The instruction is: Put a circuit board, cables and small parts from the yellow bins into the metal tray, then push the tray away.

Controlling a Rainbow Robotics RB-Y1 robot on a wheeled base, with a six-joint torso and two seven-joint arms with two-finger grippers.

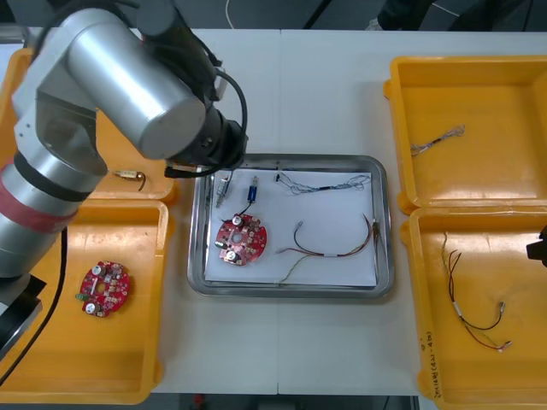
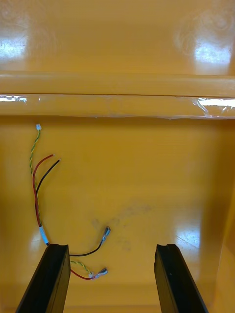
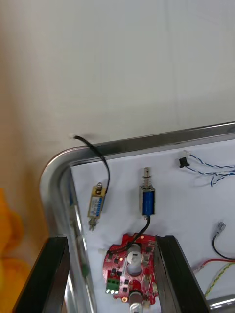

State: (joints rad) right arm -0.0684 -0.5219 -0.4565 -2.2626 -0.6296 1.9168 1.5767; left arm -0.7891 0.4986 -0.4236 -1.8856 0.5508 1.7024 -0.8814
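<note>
The metal tray [image 1: 383, 224], white inside, holds a round red circuit board [image 1: 241, 241], two small metal parts [image 1: 224, 190], a twisted blue and white cable [image 1: 325, 182] and a red and yellow cable [image 1: 333, 243]. My left gripper [image 1: 201, 167] hovers over the tray's far left corner, open and holding nothing. In the left wrist view the left gripper [image 3: 110, 281] frames the board [image 3: 131, 271], with the tray rim [image 3: 58, 166] and the parts [image 3: 148, 200] beyond. My right gripper [image 2: 112, 281] stands open above the near right yellow bin [image 1: 513, 376], over its cables [image 2: 38, 195].
A second red circuit board [image 1: 105, 289] lies in the near left bin [image 1: 51, 376]. A small metal part [image 1: 130, 176] rests in the far left bin. The far right bin [image 1: 504, 77] holds a thin cable [image 1: 438, 138]. Bare table lies beyond the tray.
</note>
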